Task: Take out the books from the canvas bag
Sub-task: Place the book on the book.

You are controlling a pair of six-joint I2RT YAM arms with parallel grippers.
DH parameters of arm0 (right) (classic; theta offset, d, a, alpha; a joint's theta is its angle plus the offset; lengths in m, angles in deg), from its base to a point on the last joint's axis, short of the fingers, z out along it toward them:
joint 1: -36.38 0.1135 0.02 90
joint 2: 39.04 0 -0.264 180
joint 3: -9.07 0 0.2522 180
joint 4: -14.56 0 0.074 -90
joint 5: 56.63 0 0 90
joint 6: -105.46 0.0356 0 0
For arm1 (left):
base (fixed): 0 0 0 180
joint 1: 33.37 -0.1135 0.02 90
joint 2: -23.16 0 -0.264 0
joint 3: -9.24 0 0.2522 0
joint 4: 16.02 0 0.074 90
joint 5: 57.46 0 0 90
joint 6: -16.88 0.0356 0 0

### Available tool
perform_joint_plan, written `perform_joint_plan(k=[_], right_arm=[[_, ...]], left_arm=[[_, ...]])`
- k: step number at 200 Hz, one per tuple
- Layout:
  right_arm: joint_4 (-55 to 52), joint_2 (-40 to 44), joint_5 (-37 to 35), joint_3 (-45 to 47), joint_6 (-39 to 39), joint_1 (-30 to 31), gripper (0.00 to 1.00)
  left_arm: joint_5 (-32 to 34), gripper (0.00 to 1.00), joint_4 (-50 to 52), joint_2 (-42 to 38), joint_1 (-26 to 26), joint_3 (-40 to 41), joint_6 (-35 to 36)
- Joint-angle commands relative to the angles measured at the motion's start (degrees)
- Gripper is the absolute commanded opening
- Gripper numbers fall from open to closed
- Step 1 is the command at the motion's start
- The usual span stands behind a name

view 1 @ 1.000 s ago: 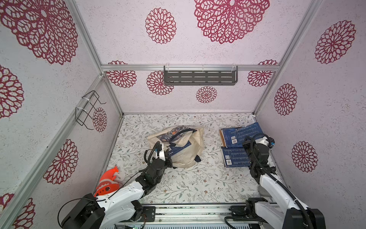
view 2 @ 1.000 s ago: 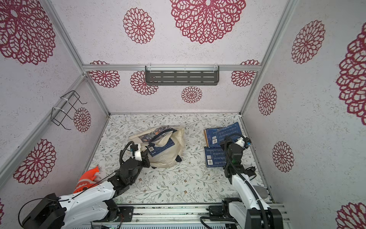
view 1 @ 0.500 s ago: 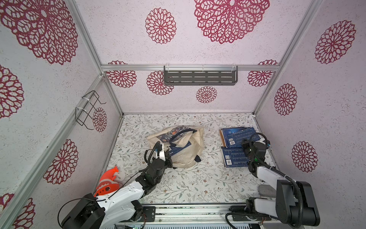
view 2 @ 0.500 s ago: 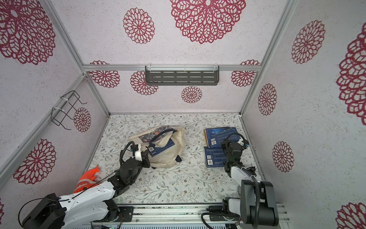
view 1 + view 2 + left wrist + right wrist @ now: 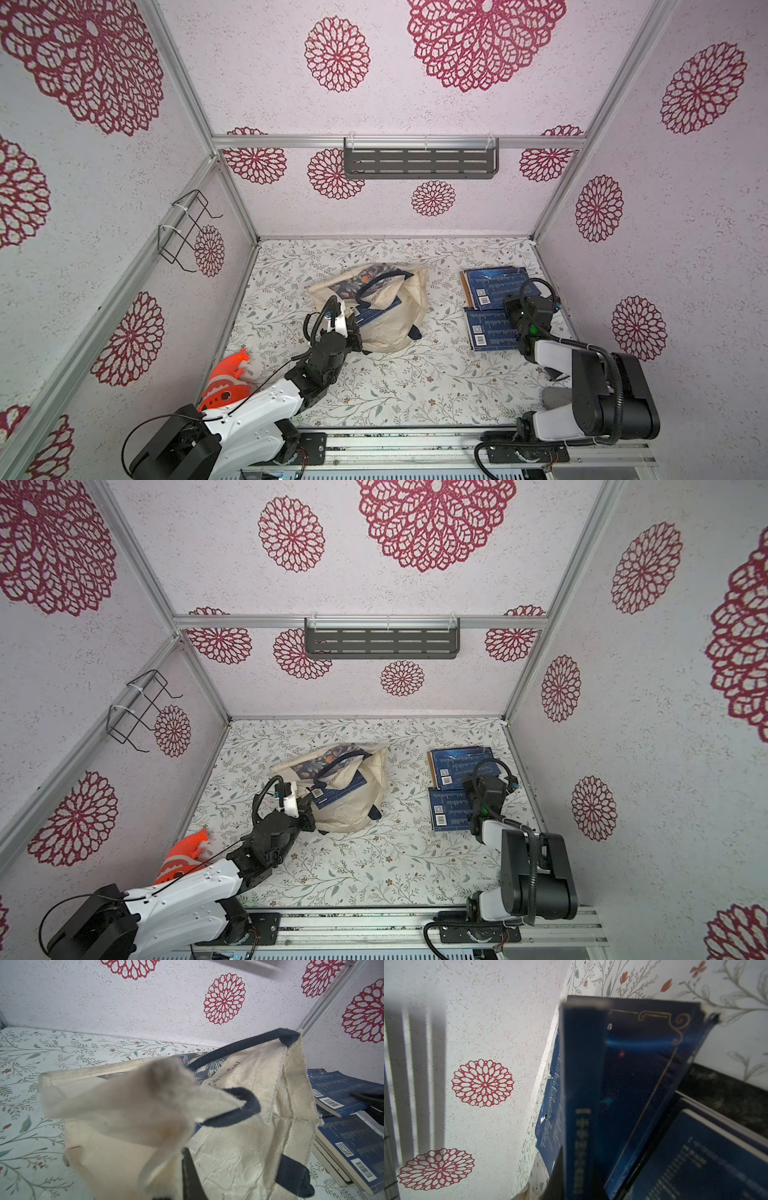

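So, you are well into the job but not through it. The canvas bag (image 5: 399,328) lies slumped about the middle of the desk (image 5: 415,382), its mouth open on the side toward the left claw (image 5: 353,328). That claw is clamped tight on a fold of the bag's rim; the left wrist view shows canvas bunched right at the lens.

Along the right edge of the desk you already have two piles of books. The far pile (image 5: 494,286) is nearer the back right corner, with a sliver of orange-brown cover showing at its side. The near pile (image 5: 488,332) lies just in front of it. How many books are in each I cannot count from above.

The right claw (image 5: 515,309) sits where the two piles meet, closed on one more blue book (image 5: 583,1084), which fills the right wrist view nearly edge-on. I judge it is being set onto the far pile and is not yet let go.

What is left is at least one book in the bag (image 5: 376,313), its barcode label visible through the open mouth in both top views. Whether others lie under it, the canvas hides. You have this release to finish, then at least one more reach into the bag.
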Motion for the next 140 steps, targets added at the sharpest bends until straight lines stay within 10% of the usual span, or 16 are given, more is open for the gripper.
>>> perform_joint_plan(k=[1, 71, 140], right_arm=[[0.34, 0.15, 0.23, -3.46, 0.5, -0.19, 0.08], [-6.64, 2.48, 1.44, -4.09, 0.36, -0.29, 0.73], [-15.79, 6.18, 1.31, -5.65, 0.81, -0.29, 0.88]], left_arm=[[-0.54, 0.0, 0.8, 0.55, -0.46, -1.23, -0.41], [-0.79, 0.0, 0.94, 0.67, -0.43, -1.37, -0.39], [-1.0, 0.0, 1.2, 0.56, -0.44, -1.41, -0.33]])
